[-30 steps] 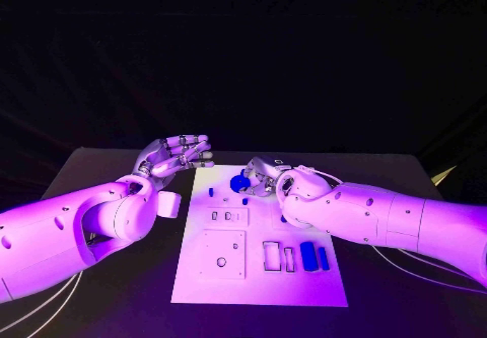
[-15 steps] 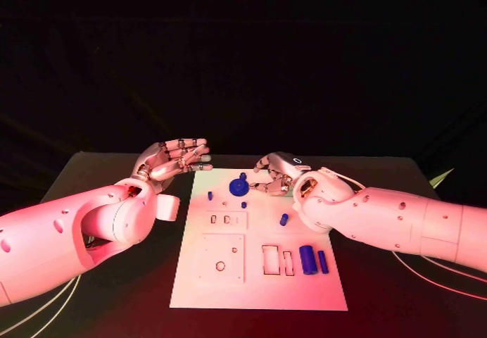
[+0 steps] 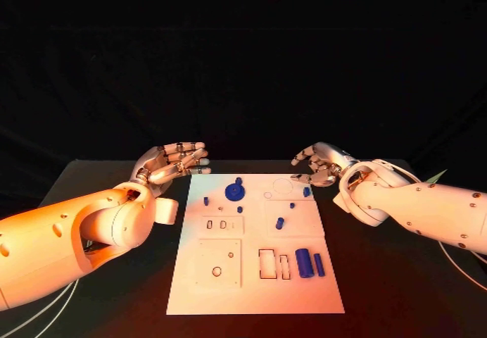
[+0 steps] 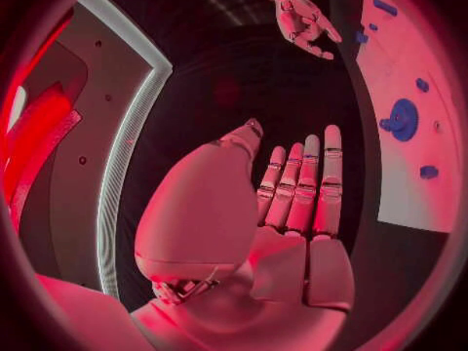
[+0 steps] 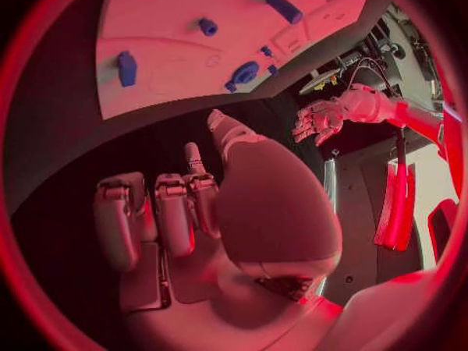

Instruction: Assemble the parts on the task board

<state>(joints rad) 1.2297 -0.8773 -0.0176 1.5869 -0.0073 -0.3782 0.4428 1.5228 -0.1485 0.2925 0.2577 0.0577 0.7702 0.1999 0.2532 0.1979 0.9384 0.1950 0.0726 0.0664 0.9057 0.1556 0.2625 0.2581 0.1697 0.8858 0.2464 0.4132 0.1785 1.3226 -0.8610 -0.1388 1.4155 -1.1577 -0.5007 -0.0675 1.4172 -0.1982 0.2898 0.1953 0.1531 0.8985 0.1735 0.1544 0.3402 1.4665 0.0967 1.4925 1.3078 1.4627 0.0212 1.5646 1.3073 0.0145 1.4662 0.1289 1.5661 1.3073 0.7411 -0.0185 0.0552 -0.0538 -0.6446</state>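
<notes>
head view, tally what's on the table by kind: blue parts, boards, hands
blue parts: 9
white task board: 1
left hand and right hand: 2
total: 12

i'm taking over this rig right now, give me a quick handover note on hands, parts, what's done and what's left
Left hand: open, empty, raised off the white task board's far left corner.
Right hand: fingers curled, holding nothing, off the far right corner.
Round blue gear part sits at the board's far end, small blue pegs around mid-board.
Two blue bars lie beside empty rectangular slots, so those look left to seat.
</notes>
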